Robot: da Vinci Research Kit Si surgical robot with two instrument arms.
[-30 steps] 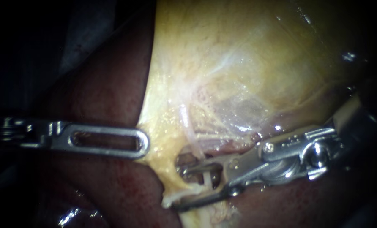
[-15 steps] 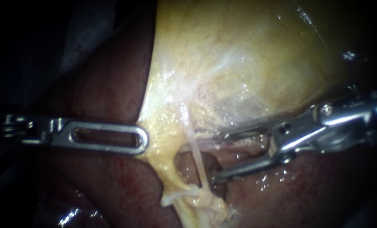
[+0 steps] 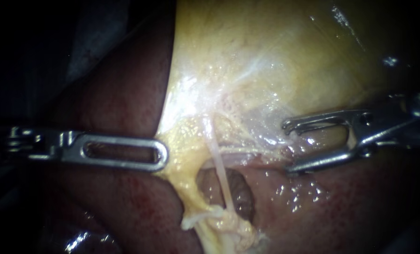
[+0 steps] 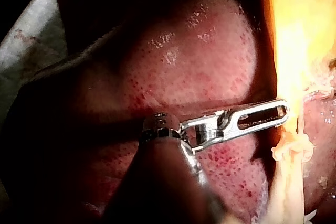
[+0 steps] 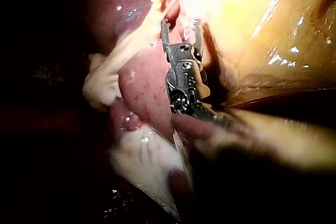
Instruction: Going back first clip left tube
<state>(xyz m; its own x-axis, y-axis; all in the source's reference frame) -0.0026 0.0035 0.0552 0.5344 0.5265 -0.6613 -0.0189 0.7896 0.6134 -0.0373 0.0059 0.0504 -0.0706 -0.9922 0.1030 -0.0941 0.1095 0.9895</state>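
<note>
Shaft of right instrument (image 3: 287,146) apparently shadowed

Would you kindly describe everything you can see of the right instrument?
The right instrument is shiny metal, entering from the right, with a hinge behind two slim jaws. The jaws stand open and hold nothing; the upper tip is hooked. They lie where the gallbladder meets the liver, apart from the pale tube. Whether they touch tissue is unclear.

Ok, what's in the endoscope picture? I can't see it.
The right tool, jaws open, hovers apart from a thin pale tube below the yellow gallbladder. The left tool grips the gallbladder's edge, beside dark red liver.
</note>
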